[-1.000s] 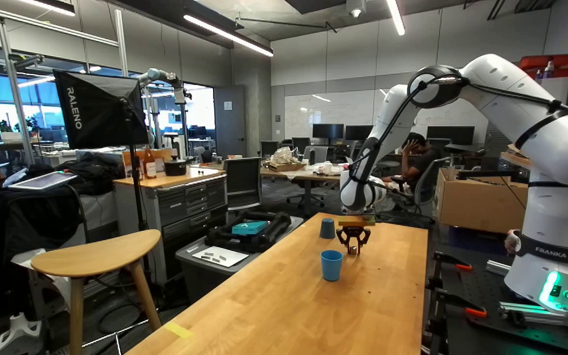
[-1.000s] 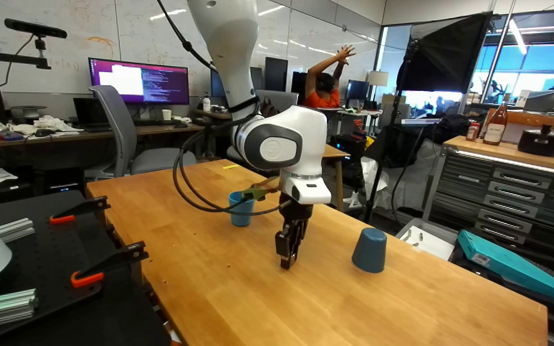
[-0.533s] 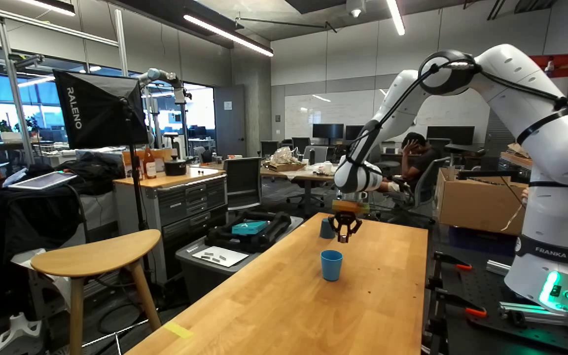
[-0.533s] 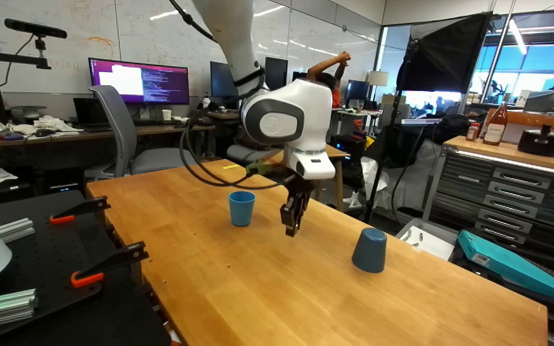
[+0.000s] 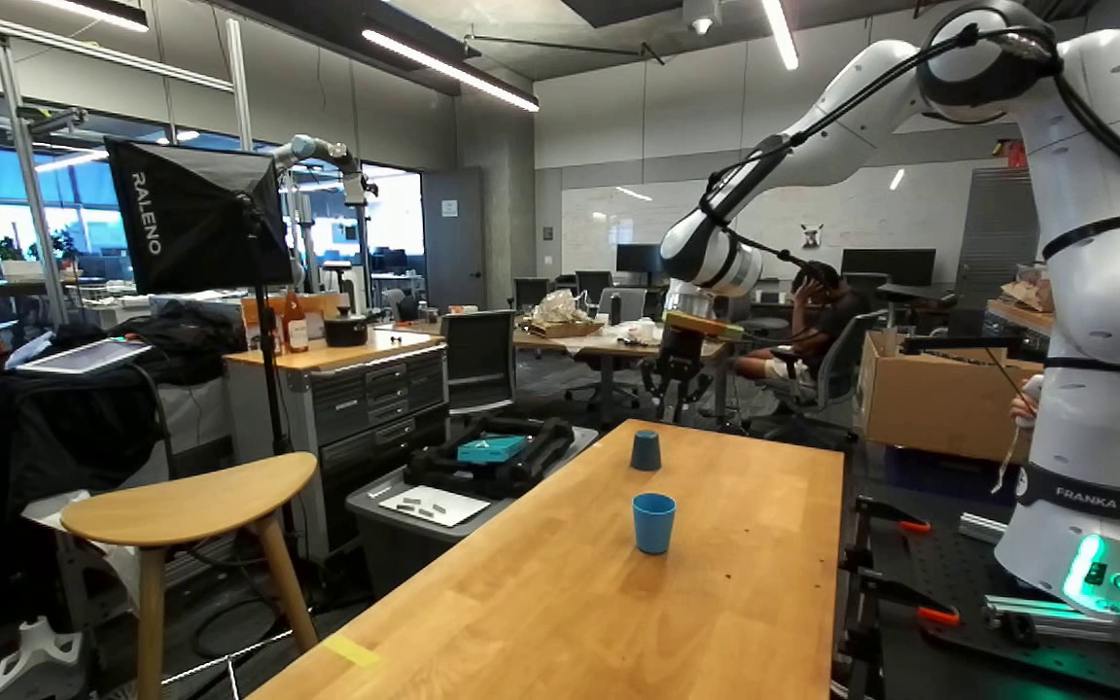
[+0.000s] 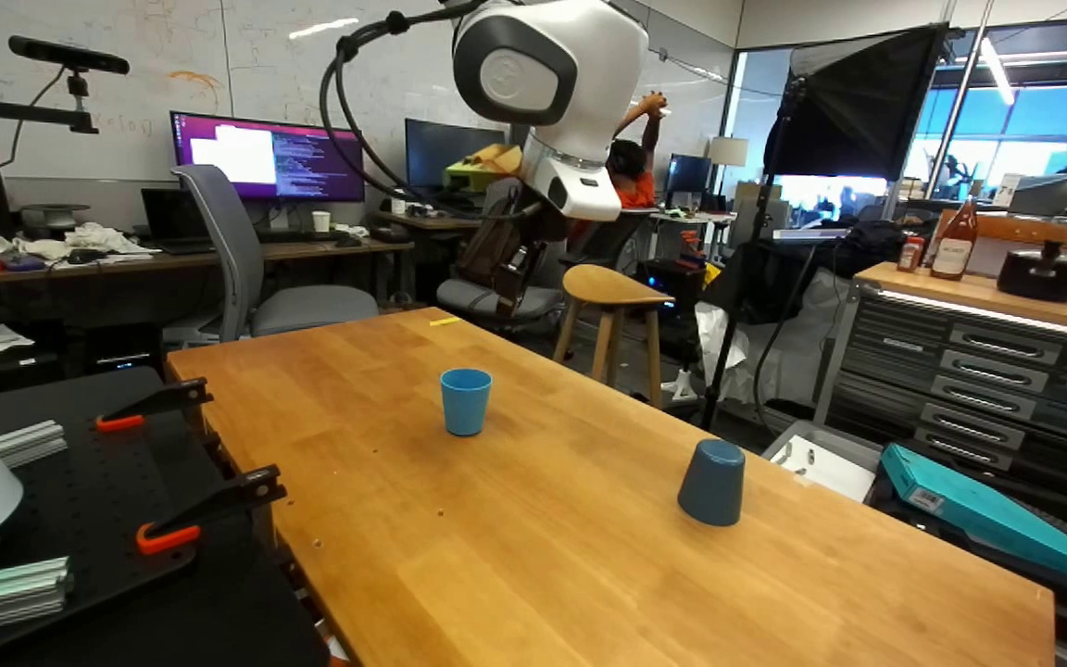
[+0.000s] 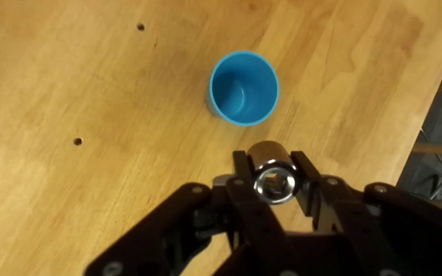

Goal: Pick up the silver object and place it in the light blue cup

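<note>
Since the earlier frames, the gripper (image 7: 270, 164) had climbed from low over the counter (image 6: 533, 556) to well above it, the arm (image 6: 580, 74) lifting too, while the light blue cup (image 6: 466, 408) and the dark blue cup (image 6: 712, 486) stood where they had been. The silver object (image 7: 275, 186) was in the gripper's grasp: it sat between the two fingers, touching both near their tips, the jaws narrowed onto it. Its round, shiny, hollow end showed in the wrist view. In both exterior views the object was too small to make out.

It was outside the light blue cup and apart from it. In the wrist view that cup appeared just past the tips of the fingers, upright, its inner bottom in sight. In both exterior views the gripper hung higher than its rim. The dark blue cup stood upside down near the counter's edge.
</note>
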### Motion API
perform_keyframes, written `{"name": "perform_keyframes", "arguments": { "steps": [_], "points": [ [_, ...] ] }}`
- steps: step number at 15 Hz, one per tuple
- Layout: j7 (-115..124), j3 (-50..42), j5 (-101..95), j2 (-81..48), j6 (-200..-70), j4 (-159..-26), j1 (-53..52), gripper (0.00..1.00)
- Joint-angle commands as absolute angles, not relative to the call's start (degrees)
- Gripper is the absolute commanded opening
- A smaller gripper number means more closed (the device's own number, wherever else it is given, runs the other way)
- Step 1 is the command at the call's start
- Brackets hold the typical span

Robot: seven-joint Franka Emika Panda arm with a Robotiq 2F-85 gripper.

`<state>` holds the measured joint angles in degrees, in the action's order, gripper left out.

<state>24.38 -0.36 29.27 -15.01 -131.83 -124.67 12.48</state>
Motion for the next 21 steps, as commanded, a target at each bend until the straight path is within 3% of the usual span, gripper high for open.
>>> {"name": "perform_keyframes", "arguments": {
  "steps": [1,11,21],
  "points": [
    [23.44,-1.17,31.18,-13.75,-128.31,-126.02,9.26,0.08],
    [26.74,-0.54,31.61,-26.37,-138.06,-119.01,3.9,0.08],
    [31.38,-1.14,30.66,-32.81,-135.35,-115.98,3.55,0.08]
  ]
}}
